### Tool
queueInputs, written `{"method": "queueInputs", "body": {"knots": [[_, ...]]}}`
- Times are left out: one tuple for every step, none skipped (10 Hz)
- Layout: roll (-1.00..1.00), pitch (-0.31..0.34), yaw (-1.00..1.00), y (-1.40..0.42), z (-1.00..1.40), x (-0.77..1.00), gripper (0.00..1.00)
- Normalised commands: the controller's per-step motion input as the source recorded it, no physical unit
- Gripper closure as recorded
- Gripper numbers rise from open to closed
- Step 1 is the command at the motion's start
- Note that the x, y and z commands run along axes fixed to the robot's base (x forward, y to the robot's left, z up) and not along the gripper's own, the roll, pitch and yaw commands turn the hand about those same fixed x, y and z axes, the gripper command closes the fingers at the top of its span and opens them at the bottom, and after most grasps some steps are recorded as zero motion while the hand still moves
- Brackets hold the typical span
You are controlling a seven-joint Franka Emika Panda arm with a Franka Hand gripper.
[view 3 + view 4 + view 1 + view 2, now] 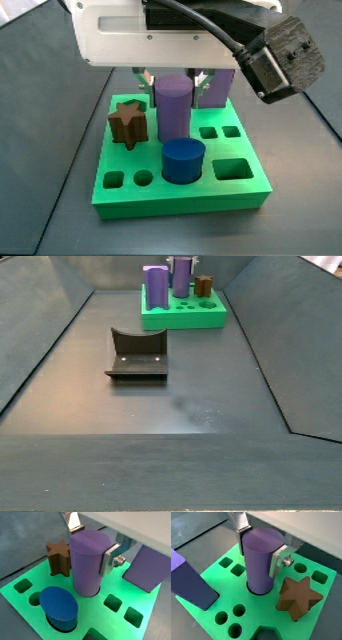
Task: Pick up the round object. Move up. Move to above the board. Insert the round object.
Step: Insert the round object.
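Observation:
The round object, a tall light-purple cylinder, stands upright with its lower end in a round hole near the middle of the green board. It shows in the same place in the other views. My gripper is right above the board, and its two silver fingers flank the cylinder's top and press on opposite sides, as also seen in a wrist view and a side view. The board also shows in the other views.
On the board stand a short wide blue cylinder, a brown star piece and a purple square-sided block. Several holes are open. The dark fixture stands on the grey floor in front of the board.

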Motion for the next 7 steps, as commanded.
{"method": "queueInputs", "body": {"knots": [[0.00,0.000,0.00,0.00,-0.29,0.07,1.00],[0.04,0.000,0.00,0.15,-0.49,0.00,1.00],[0.05,-0.001,0.00,0.09,-0.59,0.00,1.00],[0.04,0.000,-0.03,0.02,-0.64,0.09,1.00],[0.10,-0.036,-0.13,0.00,-0.72,0.12,1.00],[0.23,-0.103,-0.48,-0.10,-0.75,0.11,1.00],[0.10,-0.101,-0.89,0.00,-0.76,0.04,1.00]]}}
